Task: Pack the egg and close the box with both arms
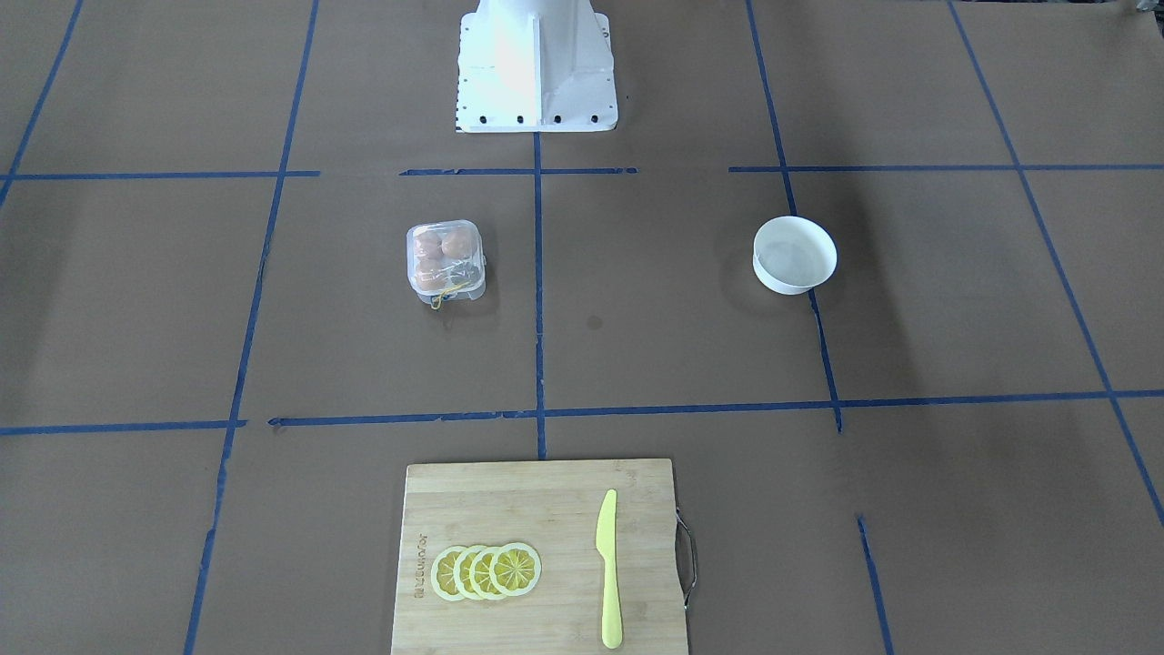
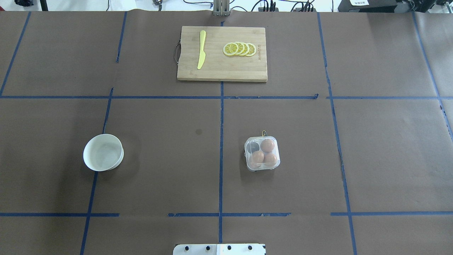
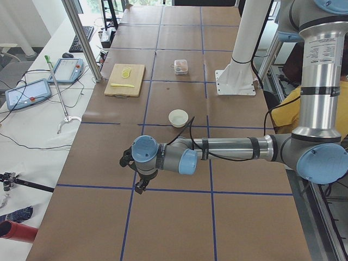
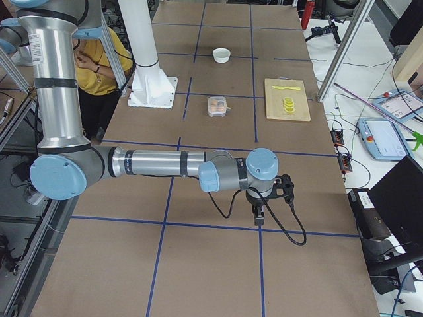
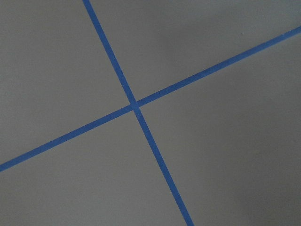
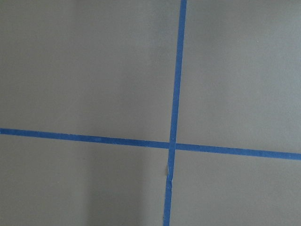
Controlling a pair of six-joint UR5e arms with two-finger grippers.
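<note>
The clear box [image 2: 262,153] sits right of the table's centre line with its lid down; it also shows in the front view [image 1: 446,262]. Three orange-brown eggs lie in it, one egg [image 2: 267,145] at the far side. The fourth cup [image 2: 252,147] looks dark and holds no egg. Neither arm shows in the overhead or front view. The left gripper [image 3: 140,185] hangs over bare table at the robot's left end. The right gripper [image 4: 259,214] hangs over bare table at its right end. Both are open. Both wrist views show only brown paper and blue tape.
An empty white bowl [image 2: 103,152] stands on the left half. A wooden cutting board [image 2: 219,69] lies at the far edge with lemon slices [image 2: 240,49] and a yellow knife [image 2: 201,49]. The white base pedestal [image 1: 536,68] stands at the near edge.
</note>
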